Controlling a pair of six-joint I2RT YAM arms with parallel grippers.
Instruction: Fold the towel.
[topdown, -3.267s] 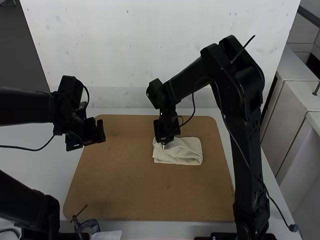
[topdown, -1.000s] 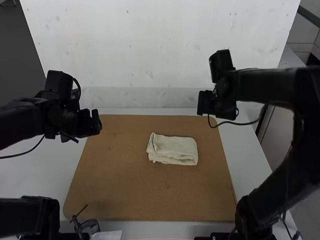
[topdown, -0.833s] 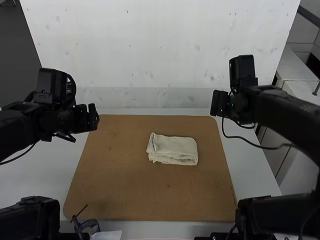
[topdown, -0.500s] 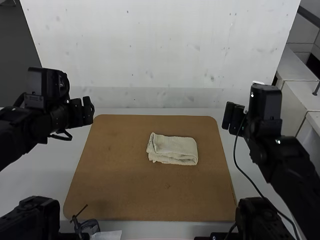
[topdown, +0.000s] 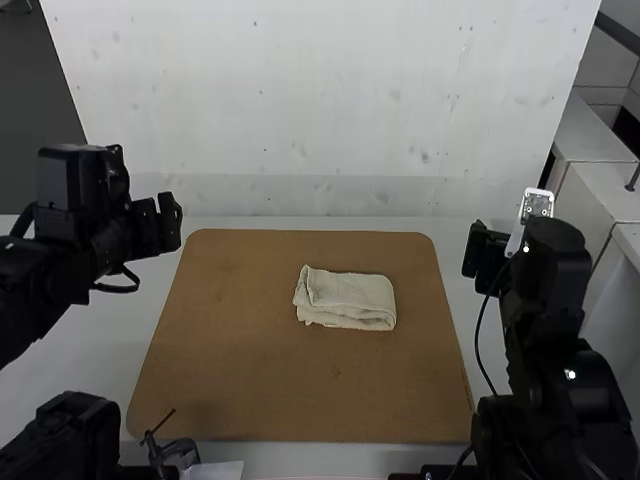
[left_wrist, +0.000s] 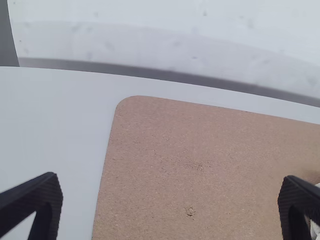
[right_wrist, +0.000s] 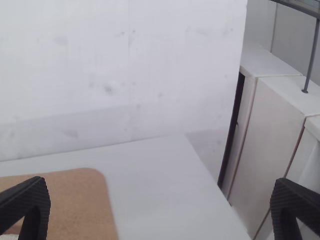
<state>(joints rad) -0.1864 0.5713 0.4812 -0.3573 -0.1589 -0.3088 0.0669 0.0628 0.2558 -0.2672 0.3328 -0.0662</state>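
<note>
Creased oblong towel (topdown: 347, 299) on round-cornered board (topdown: 250, 380)

Between the left gripper (topdown: 165, 220) and the right gripper (topdown: 482, 252), the towel (topdown: 345, 298) is matt cloth with a rough, napped face. The board (topdown: 250, 390) between them looks like pressed wood, matt and finely grainy. Near both grippers, the table (topdown: 100, 335) looks smooth. Their fingers (left_wrist: 46, 202) look like matt plastic; a plate (topdown: 538, 206) just beside the right gripper shines like metal.

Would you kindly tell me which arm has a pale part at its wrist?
The right arm: a pale part shows at its wrist, while the left arm looks black there.
</note>
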